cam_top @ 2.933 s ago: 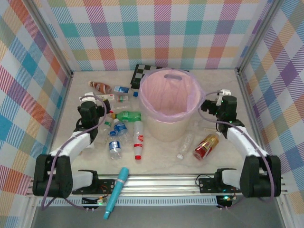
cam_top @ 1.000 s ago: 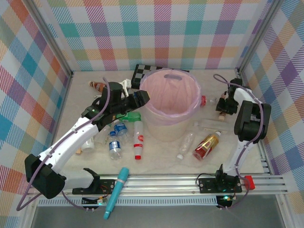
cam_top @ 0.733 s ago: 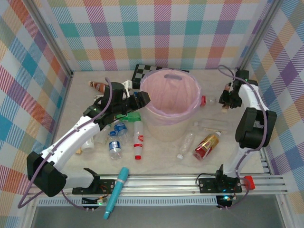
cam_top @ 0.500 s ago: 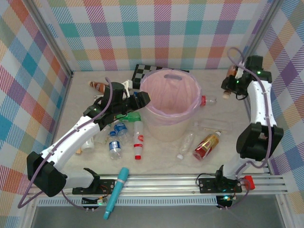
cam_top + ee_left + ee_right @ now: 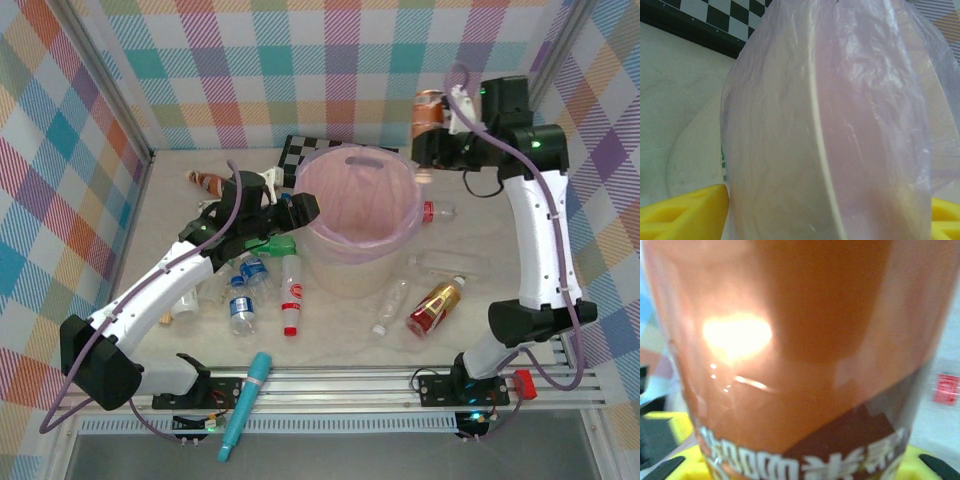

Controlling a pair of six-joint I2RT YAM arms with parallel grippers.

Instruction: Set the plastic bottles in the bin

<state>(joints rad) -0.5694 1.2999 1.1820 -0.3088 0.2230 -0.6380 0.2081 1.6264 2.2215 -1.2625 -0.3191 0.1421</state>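
Up over the far right side of the bin (image 5: 350, 272), the right gripper (image 5: 445, 146) is clenched on a brown-labelled bottle (image 5: 430, 108), holding it roughly upright and well above the table. Seen from overhead, the bottle sits about level with the rim's far right edge rather than over the middle of the opening. With the arm raised this high, I can't tell exactly what lies beneath it.

Across the bin, the left gripper (image 5: 300, 208) sits right at the left rim. Its wrist camera shows the yellow fingers (image 5: 685, 215) spread wide, with the rim and the pink liner (image 5: 880, 100) between them. I'd call it released, straddling the edge rather than pinching it.

To do this drop well, I'd say the right arm should carry the bottle inward until it is plainly over the pink hollow, not the lip, and bring it down somewhat before letting go. Released from this height near the edge, a light plastic bottle could clip the rim and bounce out onto the table. Aiming for the centre also keeps it well apart from the left gripper on the opposite side.

Plenty remains on the table. A green bottle (image 5: 272, 243) and a red-capped white bottle (image 5: 291, 292) lie to the left of the bin, and a red-and-gold bottle (image 5: 434, 307) lies at front right.
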